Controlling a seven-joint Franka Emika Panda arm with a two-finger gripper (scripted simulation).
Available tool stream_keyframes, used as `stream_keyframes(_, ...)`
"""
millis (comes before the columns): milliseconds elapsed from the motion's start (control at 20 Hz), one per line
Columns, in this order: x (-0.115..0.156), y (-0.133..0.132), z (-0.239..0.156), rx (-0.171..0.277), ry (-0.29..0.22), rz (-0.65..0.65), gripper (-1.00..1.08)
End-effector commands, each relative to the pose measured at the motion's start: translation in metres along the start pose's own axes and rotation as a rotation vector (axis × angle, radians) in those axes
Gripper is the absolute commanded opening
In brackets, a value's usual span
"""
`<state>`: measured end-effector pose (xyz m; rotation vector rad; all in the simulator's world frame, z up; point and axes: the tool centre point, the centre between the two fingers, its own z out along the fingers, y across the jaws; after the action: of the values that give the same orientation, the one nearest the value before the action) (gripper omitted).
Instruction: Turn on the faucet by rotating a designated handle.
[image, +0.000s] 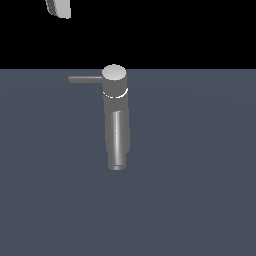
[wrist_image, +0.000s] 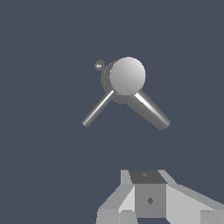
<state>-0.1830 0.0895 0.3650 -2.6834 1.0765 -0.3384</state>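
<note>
My gripper (wrist_image: 151, 205) shows only in part at the edge of the wrist view, a pale grey blocky body with sloped shoulders and a darker square plate in the middle; the fingertips lie outside that picture, so I cannot tell whether the jaws stand apart or together; it grips nothing that I can see, and open floor separates it from the faucet. In the exterior view a small pale grey piece of the arm (image: 60, 8) hangs at the top edge, toward the exterior view's left, high above and well apart from the fixture.

The faucet (image: 116, 107) stands upright on the flat slate-blue floor (image: 200, 190), near the middle of the exterior view; its grey cylindrical post carries a lighter flat round cap (image: 114, 73); the thick shiny spout (image: 118, 142) runs from the post toward the camera. The handle (image: 86, 79), a thin dark-grey rod, sticks out level from the cap section toward the exterior view's left, far slimmer than the spout.

From the wrist camera I look almost straight down on the cap; the handle and the spout splay out from beneath it, forming a wide V; a small round knob (wrist_image: 99, 65) sits just beside the cap on the far side from the spout. Nothing touches the handle.
</note>
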Motion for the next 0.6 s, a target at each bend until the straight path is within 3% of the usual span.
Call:
stream_keyframes(0, 0.002, -0.007, 0.011, 0.02, 0.016, 0.058, -1.0)
stream_keyframes(550, 0.016, -0.039, 0.054, 0.104, 0.085, 0.301, -1.0)
